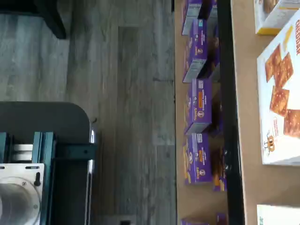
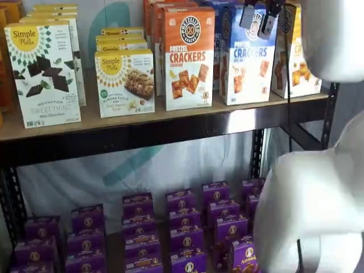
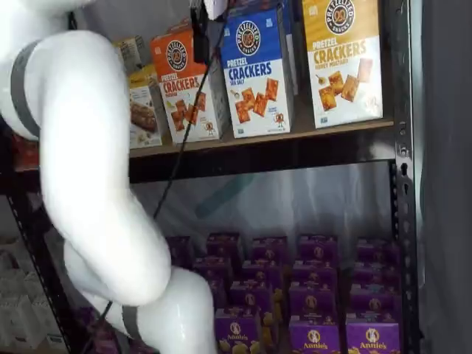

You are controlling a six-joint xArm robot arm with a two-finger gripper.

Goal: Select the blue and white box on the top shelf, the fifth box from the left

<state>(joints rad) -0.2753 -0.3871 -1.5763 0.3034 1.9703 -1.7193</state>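
The blue and white box (image 2: 248, 61) stands upright on the top shelf (image 2: 142, 133), in the upper right of a shelf view, between an orange-fronted Pretzel Crackers carton (image 2: 189, 57) and a yellow-topped carton (image 2: 300, 54). The gripper (image 2: 260, 17) hangs at the top edge before the box's upper front, a plain gap between its black fingers, holding nothing.

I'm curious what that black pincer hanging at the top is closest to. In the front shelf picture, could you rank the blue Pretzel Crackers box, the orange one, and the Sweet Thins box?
Going by the pincer:
1. The blue and white box, right behind it.
2. The orange box, one place left.
3. The Sweet Thins box, far left end.
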